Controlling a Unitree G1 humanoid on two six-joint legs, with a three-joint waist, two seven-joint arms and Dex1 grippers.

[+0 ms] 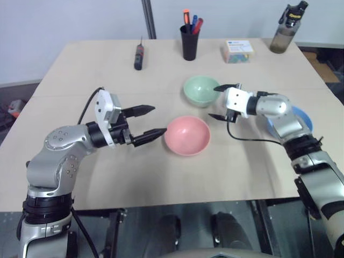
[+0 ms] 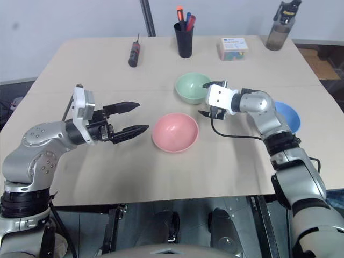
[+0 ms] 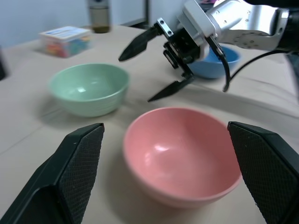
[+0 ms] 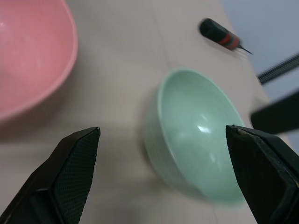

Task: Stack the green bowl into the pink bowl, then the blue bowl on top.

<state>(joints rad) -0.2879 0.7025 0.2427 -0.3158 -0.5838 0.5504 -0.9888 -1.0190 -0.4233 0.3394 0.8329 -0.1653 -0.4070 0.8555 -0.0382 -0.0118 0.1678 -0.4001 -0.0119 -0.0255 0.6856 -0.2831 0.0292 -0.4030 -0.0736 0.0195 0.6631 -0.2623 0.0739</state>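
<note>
Just beside right pincer (image 1: 220, 102): green bowl (image 1: 200, 90)

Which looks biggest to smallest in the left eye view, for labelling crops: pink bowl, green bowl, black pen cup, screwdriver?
1. pink bowl
2. green bowl, a little smaller in the picture, though it sits farther from the camera, so they may match
3. black pen cup
4. screwdriver, slimmest

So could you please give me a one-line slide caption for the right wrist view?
Open right gripper approaching the green bowl, pink bowl alongside.
</note>
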